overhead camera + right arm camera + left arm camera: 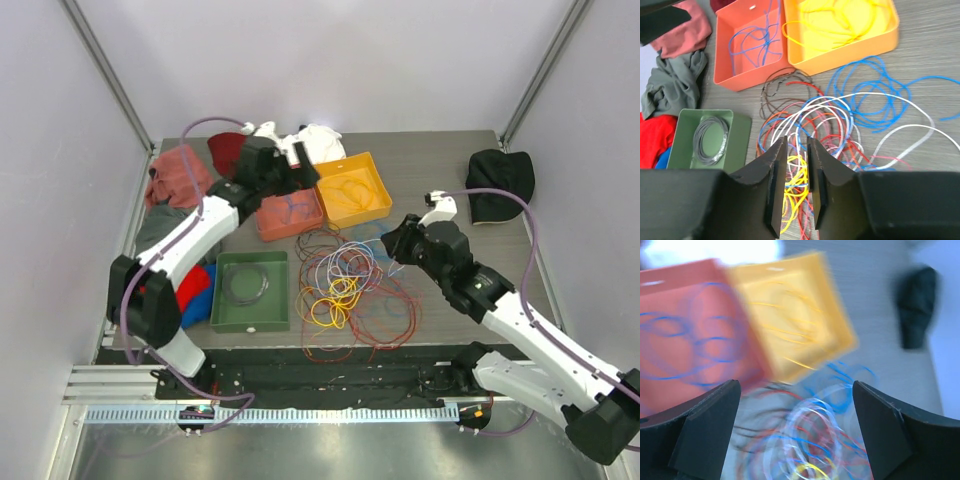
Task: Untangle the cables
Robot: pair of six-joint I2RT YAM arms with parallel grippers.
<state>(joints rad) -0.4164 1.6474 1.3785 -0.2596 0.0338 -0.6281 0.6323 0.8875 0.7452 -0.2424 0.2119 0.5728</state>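
Note:
The cables (350,285) lie in a tangle of red, yellow, blue, white and orange loops at the table's middle front. In the right wrist view, blue loops (865,87) spread right and a yellow bunch (797,177) lies under my jaws. My right gripper (797,142) hovers over the tangle with its jaws only narrowly apart and nothing seen between them; it is at the tangle's right edge (392,245). My left gripper (300,175) is above the red tray's far side. In its blurred wrist view it (797,415) is wide open and empty, looking down on the tangle (810,440).
A red tray (268,228) holds blue cable, a yellow tray (385,190) holds yellow cable, and a green tray (225,315) holds a grey coil (710,140). Clothes are piled at the left (180,175) and back. A black cloth (500,180) lies at the back right.

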